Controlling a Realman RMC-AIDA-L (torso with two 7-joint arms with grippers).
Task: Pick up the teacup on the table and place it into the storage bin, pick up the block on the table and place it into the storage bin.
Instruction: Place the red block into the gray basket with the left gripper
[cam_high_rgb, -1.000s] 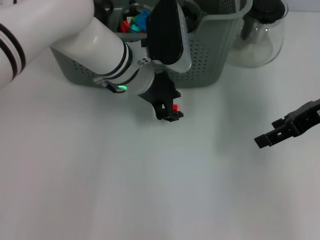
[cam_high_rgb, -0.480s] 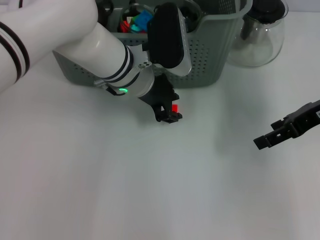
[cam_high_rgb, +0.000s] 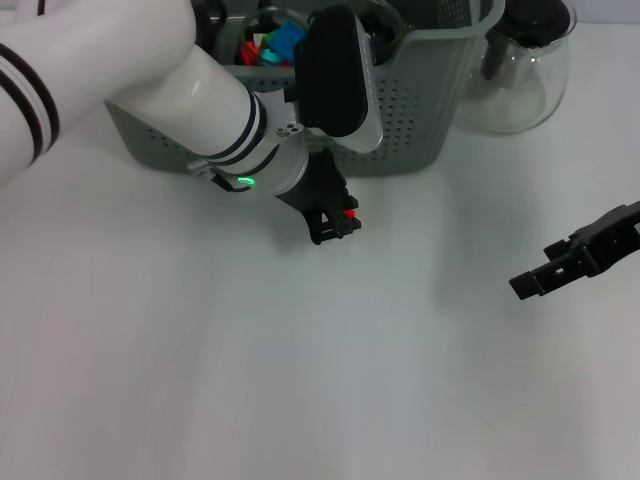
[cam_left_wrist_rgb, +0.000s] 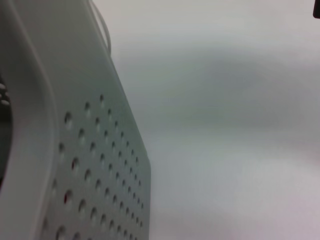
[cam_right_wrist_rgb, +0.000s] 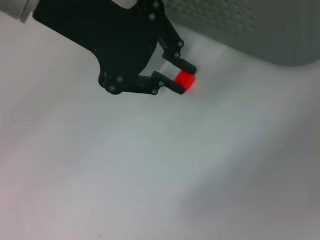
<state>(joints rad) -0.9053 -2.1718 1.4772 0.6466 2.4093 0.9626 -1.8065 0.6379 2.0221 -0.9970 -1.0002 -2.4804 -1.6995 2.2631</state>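
Note:
A small red block (cam_right_wrist_rgb: 185, 80) sits between the fingertips of my left gripper (cam_high_rgb: 343, 224), which is shut on it just in front of the storage bin (cam_high_rgb: 425, 110). In the head view only a sliver of the block (cam_high_rgb: 352, 213) shows past the black fingers (cam_high_rgb: 330, 232). The right wrist view shows the left gripper (cam_right_wrist_rgb: 181, 77) from the side, with the block low over the white table. The bin's perforated grey-green wall (cam_left_wrist_rgb: 85, 150) fills part of the left wrist view. My right gripper (cam_high_rgb: 545, 275) hovers over the table at the right. The teacup is out of view.
A clear glass pitcher (cam_high_rgb: 520, 70) with a dark lid stands to the right of the bin. Coloured pieces (cam_high_rgb: 275, 42) lie inside the bin, partly covered by my left arm. White table (cam_high_rgb: 300, 380) stretches out in front.
My left gripper has stayed in front of the bin with the red block in it. The right gripper has barely moved.

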